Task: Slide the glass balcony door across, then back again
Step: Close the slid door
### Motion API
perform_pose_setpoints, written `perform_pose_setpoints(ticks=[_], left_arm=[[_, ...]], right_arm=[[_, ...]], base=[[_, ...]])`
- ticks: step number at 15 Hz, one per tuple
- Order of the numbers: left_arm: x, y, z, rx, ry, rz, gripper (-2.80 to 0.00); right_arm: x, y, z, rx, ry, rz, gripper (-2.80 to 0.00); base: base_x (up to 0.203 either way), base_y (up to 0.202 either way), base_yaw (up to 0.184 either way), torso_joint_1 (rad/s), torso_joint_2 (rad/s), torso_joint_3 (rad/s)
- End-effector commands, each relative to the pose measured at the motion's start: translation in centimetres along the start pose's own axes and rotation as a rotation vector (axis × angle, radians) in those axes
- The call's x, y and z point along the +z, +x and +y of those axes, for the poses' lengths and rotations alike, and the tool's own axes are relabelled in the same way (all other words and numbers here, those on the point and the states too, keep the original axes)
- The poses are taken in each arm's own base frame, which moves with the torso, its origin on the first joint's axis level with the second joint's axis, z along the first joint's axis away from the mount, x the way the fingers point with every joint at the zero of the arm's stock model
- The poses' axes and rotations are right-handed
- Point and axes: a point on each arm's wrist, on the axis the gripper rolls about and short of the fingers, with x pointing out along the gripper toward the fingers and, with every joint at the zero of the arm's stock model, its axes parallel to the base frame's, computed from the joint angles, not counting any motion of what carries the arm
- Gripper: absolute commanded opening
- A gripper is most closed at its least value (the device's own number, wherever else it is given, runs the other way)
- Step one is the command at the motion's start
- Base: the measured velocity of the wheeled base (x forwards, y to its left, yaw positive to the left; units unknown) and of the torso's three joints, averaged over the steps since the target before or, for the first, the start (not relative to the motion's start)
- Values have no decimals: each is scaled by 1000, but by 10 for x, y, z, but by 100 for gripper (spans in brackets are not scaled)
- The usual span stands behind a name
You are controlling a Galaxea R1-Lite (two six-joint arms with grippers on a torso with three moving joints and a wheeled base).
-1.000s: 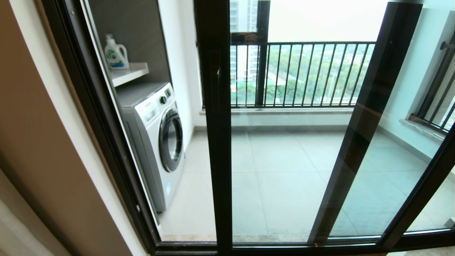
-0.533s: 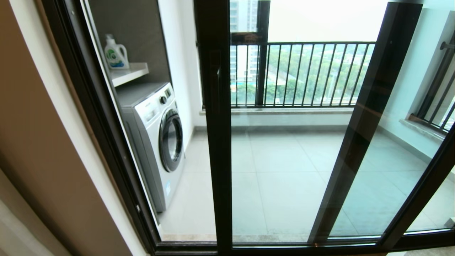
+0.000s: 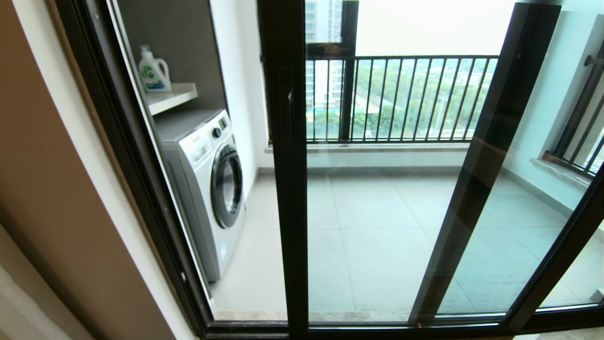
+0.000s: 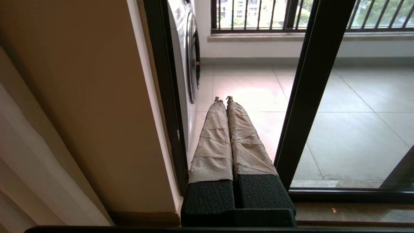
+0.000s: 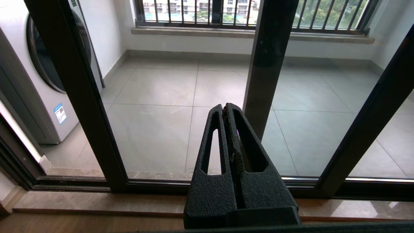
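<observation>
Left wrist view: left gripper (image 4: 223, 98) low by the door track, cloth-wrapped jaws pressed together — pointing into the gap beside the near black upright, apparently poised to push its edge.
Right wrist view: right gripper (image 5: 224, 106) low before the glass, jaws pressed together on nothing, apart from the pane; looks idle.
Door: glass balcony door (image 3: 289, 189) partly slid, latch upright mid-frame, gap to the left jamb.
Beyond: washing machine (image 3: 210, 179) under a shelf with detergent bottle (image 3: 153, 71); balcony railing (image 3: 401, 99) farthest — all behind the glass line.
</observation>
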Motion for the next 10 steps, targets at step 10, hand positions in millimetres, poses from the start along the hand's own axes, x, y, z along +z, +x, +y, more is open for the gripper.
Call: perform_pose_setpoints(ticks=[10], left_arm=[[152,117,0,-177,-23,69,-280]], right_arm=[[-2,1,0,2,0,9,-280]], base=[[0,0,0,0,0,0]])
